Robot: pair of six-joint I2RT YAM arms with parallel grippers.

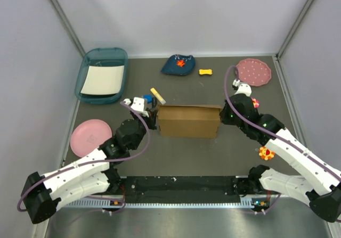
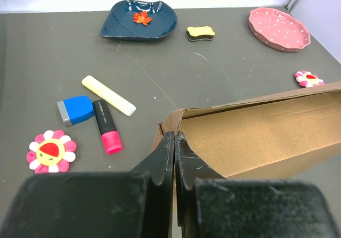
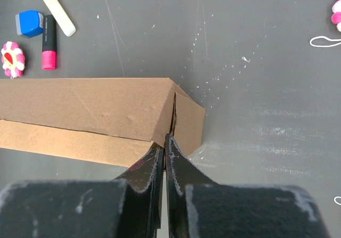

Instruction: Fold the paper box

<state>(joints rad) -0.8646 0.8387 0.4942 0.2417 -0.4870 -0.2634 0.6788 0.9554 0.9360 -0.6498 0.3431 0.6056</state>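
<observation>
The paper box (image 1: pixel 189 121) is brown cardboard and stands in the middle of the table, long side across. My left gripper (image 1: pixel 155 115) is at its left end. In the left wrist view the fingers (image 2: pixel 174 138) are pressed together on the box's end wall at the corner, and the open inside of the box (image 2: pixel 256 126) shows to the right. My right gripper (image 1: pixel 222 113) is at the right end. In the right wrist view it (image 3: pixel 166 140) is shut on the end edge of the box (image 3: pixel 90 105), just below a slit at the corner.
A teal tray (image 1: pixel 102 75) with a white sheet is at the back left, and a pink plate (image 1: pixel 89 137) is at the left. A dark blue dish (image 1: pixel 178 65), a yellow bone (image 1: pixel 205 72) and a dotted pink plate (image 1: pixel 254 71) are at the back. A yellow stick (image 2: pixel 108 95), a blue eraser (image 2: pixel 75 110), a pink-tipped marker (image 2: pixel 106 126) and a flower toy (image 2: pixel 50 151) lie left of the box.
</observation>
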